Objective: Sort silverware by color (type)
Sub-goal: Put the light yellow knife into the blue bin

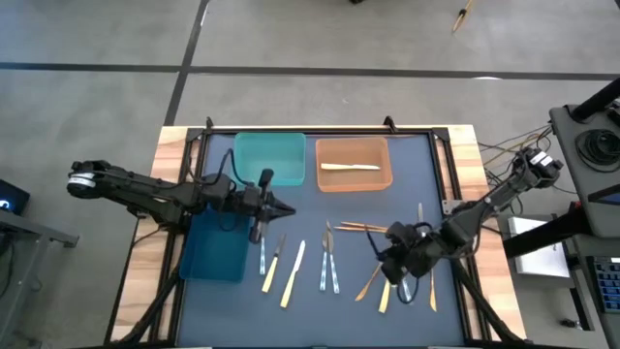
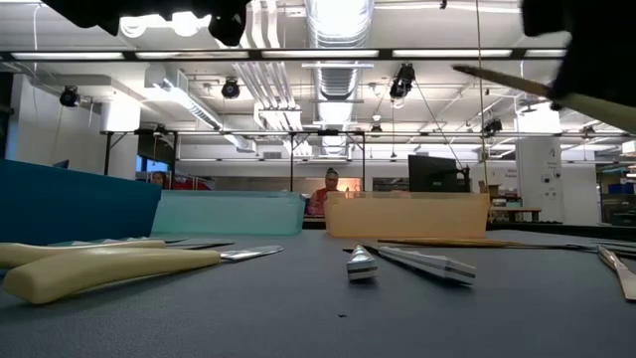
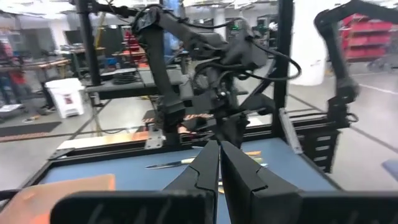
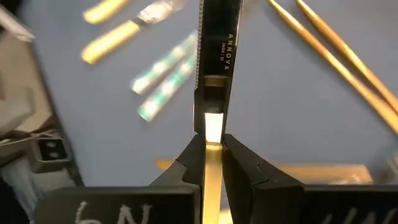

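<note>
I've got the right claw (image 4: 211,146) clamped on a pale yellow knife (image 4: 213,127), lower right of the high view, w/ the left claw (image 1: 288,209) shut mid-frame. Grip's thin; the knife could slip onto the counter (image 1: 407,174).

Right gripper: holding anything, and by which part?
Yes. The right gripper is shut on a pale yellow knife, pinching its handle near the blade. Left gripper holds nothing.

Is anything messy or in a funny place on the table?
Mostly the silverware lies scattered loose on the mat, pointing every which way, not in bins. Only one pale piece sits in the orange bin. The right end effector holds a yellow-handled knife. Nothing looks broken.
</note>
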Robot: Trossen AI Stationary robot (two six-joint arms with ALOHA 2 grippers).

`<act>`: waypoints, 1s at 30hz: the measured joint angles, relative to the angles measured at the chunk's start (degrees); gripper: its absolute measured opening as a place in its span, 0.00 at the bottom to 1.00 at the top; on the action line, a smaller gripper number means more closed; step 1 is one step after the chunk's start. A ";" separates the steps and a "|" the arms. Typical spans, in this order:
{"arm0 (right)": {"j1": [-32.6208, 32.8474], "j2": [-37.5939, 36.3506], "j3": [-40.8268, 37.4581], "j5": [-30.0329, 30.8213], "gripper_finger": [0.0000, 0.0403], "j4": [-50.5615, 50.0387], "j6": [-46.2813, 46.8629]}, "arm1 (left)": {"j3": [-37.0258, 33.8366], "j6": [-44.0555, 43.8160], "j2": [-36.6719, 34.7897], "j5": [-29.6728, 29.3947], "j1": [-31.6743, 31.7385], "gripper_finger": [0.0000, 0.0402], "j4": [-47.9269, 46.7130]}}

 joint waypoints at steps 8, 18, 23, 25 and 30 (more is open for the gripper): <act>-10.05 0.25 -0.07 -6.22 0.05 18.70 -28.79 | 0.02 -3.43 0.00 8.69 0.00 0.00 4.36; -21.70 4.39 -0.11 -26.62 0.05 41.28 -53.07 | 0.02 -6.77 0.68 10.21 -1.17 0.00 7.12; -25.40 9.34 -0.11 -37.94 0.05 54.65 -59.23 | 0.02 -8.25 0.71 10.21 -2.43 0.00 7.91; -26.40 11.43 -0.11 -41.60 0.05 59.84 -60.93 | 0.02 -9.23 0.72 10.21 -2.95 0.00 8.25; -28.15 17.32 2.10 -50.22 0.05 68.64 -62.98 | 0.02 -10.91 0.72 10.23 -4.34 0.00 8.40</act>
